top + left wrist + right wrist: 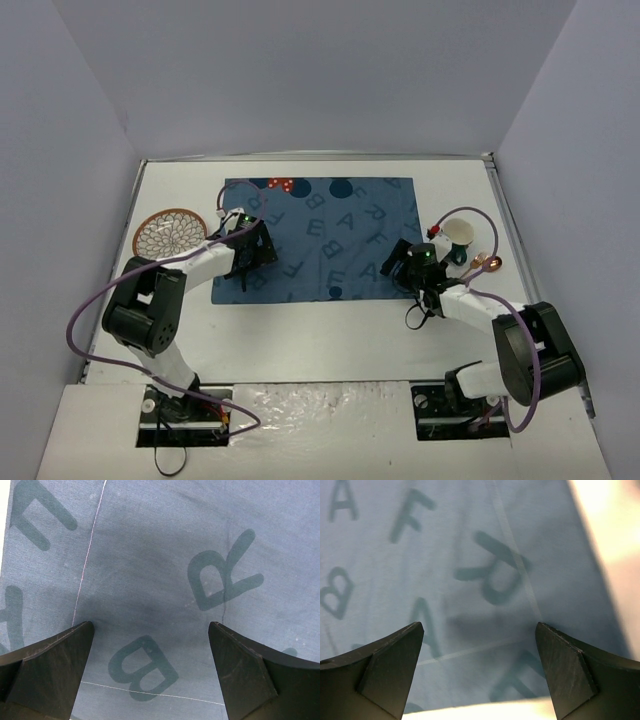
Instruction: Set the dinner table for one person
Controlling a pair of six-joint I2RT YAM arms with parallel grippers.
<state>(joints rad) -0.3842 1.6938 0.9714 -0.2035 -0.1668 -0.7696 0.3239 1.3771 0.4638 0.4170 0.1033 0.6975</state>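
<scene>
Left gripper [151,626] agape, low over placemat [150,550]

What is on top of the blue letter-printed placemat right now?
No tableware shows on the placemat; the open left gripper and right gripper hang over its sides. Woven plate, cup and spoon sit beside it on the dinner table. Cloth beneath the grippers is bare.

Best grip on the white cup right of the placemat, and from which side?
Likely the rim: the white cup seems to stand mouth up, so come from above, one finger inside the wall, one outside. The right gripper, open over the placemat, is nearest. Mind the spoon lying beside it.
</scene>
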